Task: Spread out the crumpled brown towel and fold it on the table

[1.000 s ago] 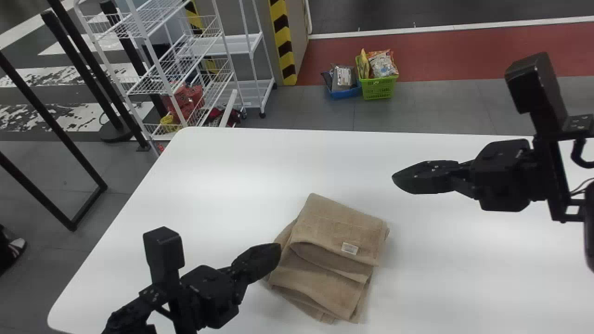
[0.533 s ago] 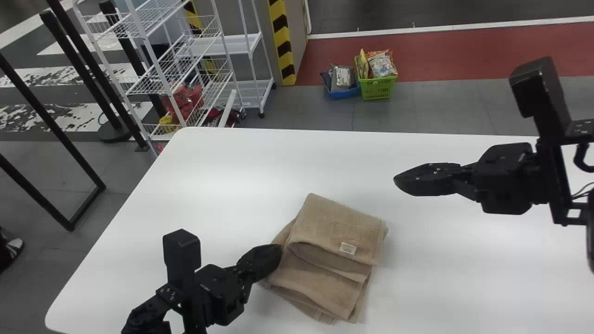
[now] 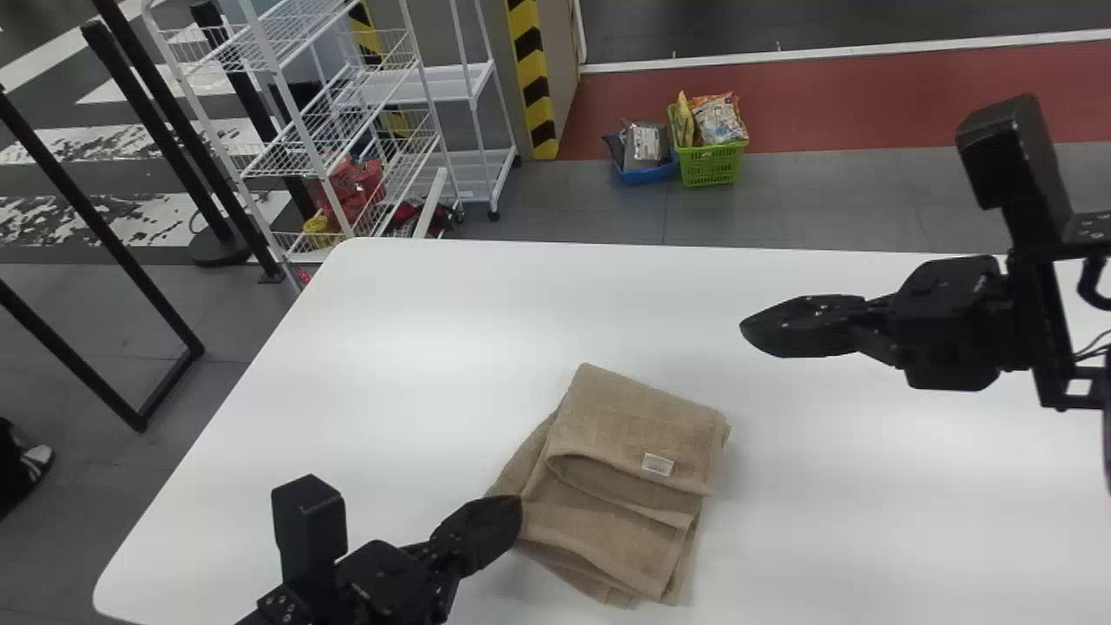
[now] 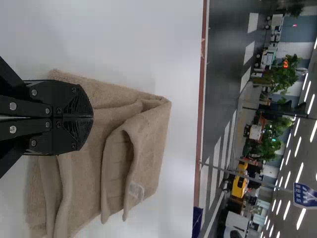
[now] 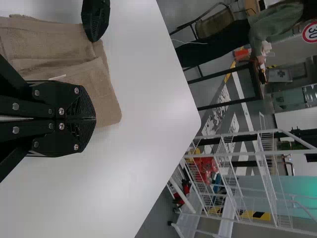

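— What does the head view show?
— A brown towel (image 3: 625, 521) lies in loose, uneven folds on a white surface (image 3: 391, 347), a small white tag (image 3: 657, 464) facing up. The left end effector (image 3: 519, 512), its fingers together, sits at the towel's left edge.
— And the other arm?
— The right end effector (image 3: 746, 326) hangs over the surface, farther out and to the right, well apart from the cloth, its fingers also together. On the floor beyond stand a wire rack (image 3: 304, 139) and a green basket (image 3: 710, 165).
— The left wrist view?
— The left end effector (image 4: 92, 119) points across the folded towel, fingertips meeting. Whether they touch the cloth, I cannot tell.
— And the right wrist view?
— The right end effector (image 5: 95, 119) shows its fingertips pressed together with nothing between them. The towel lies on the surface past them, the left end effector's dark tip at its edge.
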Controlling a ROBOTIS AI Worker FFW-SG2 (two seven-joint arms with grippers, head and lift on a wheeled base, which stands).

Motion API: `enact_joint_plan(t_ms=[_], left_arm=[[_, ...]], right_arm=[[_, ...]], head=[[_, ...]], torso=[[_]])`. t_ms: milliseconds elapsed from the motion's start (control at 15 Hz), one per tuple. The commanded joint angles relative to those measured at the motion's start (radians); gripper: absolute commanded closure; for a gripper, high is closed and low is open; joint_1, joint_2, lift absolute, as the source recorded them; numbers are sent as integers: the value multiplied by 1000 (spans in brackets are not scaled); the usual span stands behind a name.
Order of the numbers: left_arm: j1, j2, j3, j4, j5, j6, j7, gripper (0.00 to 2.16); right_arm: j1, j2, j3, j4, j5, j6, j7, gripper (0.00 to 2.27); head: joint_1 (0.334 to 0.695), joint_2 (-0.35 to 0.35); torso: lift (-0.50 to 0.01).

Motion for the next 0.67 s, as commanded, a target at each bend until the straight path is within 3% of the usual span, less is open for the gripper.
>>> enact_joint_plan(t_ms=[0,333,600], left_arm=[[8,-5,-5,14,7,-65,15,1946],[-104,-5,-7,140,-44,-133,68,1946],[-114,4,1,193,-63,-151,60,1946]], right_arm=[[0,1,-10,5,-5,-9,5,1946],[12,1,-24,16,-14,-34,5,1946],[18,1,-32,12,-25,-34,5,1946]], head=[[695,234],[695,232],[695,240]], torso=[[-127],[-127],[-127]])
